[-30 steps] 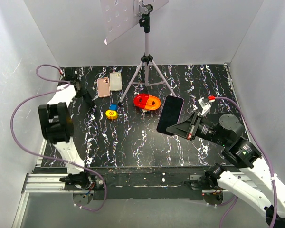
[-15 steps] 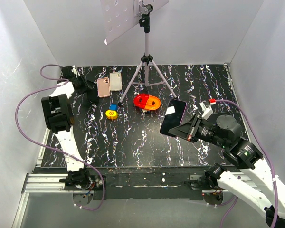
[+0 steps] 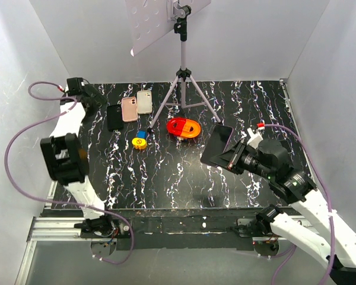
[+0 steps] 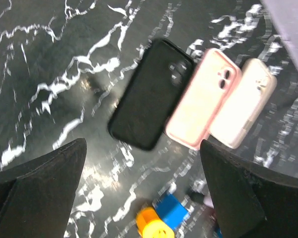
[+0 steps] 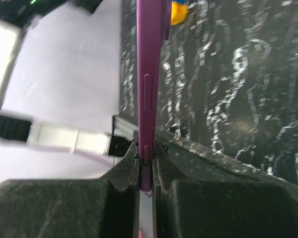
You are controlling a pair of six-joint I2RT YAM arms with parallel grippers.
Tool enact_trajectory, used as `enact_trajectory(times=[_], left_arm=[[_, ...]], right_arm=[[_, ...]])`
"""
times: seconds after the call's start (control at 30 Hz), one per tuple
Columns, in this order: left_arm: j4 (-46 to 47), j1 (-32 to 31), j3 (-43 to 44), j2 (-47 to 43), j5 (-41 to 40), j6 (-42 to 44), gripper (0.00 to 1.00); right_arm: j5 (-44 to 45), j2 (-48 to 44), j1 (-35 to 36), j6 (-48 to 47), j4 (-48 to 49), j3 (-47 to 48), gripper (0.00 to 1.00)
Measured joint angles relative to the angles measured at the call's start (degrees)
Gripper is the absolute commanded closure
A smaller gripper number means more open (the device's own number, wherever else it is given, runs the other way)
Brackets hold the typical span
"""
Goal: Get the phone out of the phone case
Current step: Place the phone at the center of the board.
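The black phone case [image 3: 114,117] lies flat on the marbled table at the far left, next to a pink case [image 3: 129,108]. In the left wrist view the black phone case [image 4: 151,94] lies beyond my fingers with nothing in it. My left gripper [image 3: 85,94] hovers open near the table's far left corner, apart from the case. My right gripper [image 3: 236,159] is shut on the phone [image 3: 216,144], a dark-screened handset held tilted above the table's right half. The right wrist view shows the phone's purple edge [image 5: 149,74] clamped between both fingers.
A beige case [image 3: 144,101] lies beside the pink one. A yellow and blue toy [image 3: 140,141] and a red-orange dish [image 3: 184,127] sit mid-table. A tripod [image 3: 183,89] stands at the back centre. White walls close in the table on three sides.
My left gripper opened, left the black case on the table and drew back toward the far left corner. My right gripper tipped the phone and shifted it slightly right.
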Motion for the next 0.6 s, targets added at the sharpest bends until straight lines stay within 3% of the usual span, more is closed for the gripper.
enact_trajectory(times=[0.13,0.27,0.43,0.6], left_arm=[[1.8,-3.0,-10.7,-14.9,1.2,-4.3,0.02],[5.3,-9.1,-17.9,-23.2,3.4,-5.6,0.02],[9.0,-19.2,-22.2,-24.8,8.2,-4.5,0.02],[11.8,-20.5,-23.7,-24.3,15.3,-5.5,0.02]], right_arm=[[0.0,4.6,-8.3,0.2,-0.3,-3.1,0.99],[-0.5,8.9,-20.7,-0.1,-1.8,-8.9,0.99],[-2.8,13.7,-34.8,-1.3,-1.9,-12.0,0.99],[-0.8,22.7,-41.7,-1.3,5.4,-11.0,0.99]])
